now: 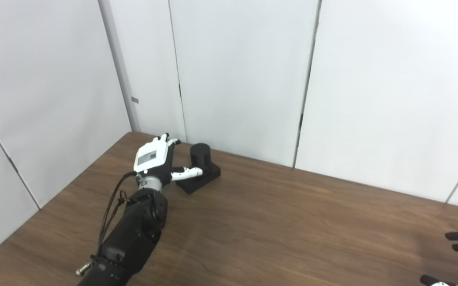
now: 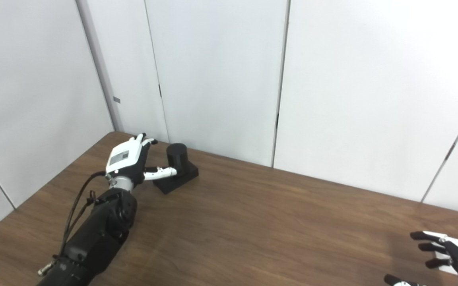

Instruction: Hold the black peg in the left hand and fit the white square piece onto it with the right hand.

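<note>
Reaching at upper left, left hand (image 2: 127,161) has fingers spread — thumb against the black peg (image 2: 176,155), not gripping; right hand (image 2: 449,256) spread, empty, lower right.

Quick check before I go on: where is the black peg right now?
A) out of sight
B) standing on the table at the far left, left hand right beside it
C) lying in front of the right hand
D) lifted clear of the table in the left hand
B: the black peg stands on the table, with the left hand open beside it, thumb across its base.
</note>
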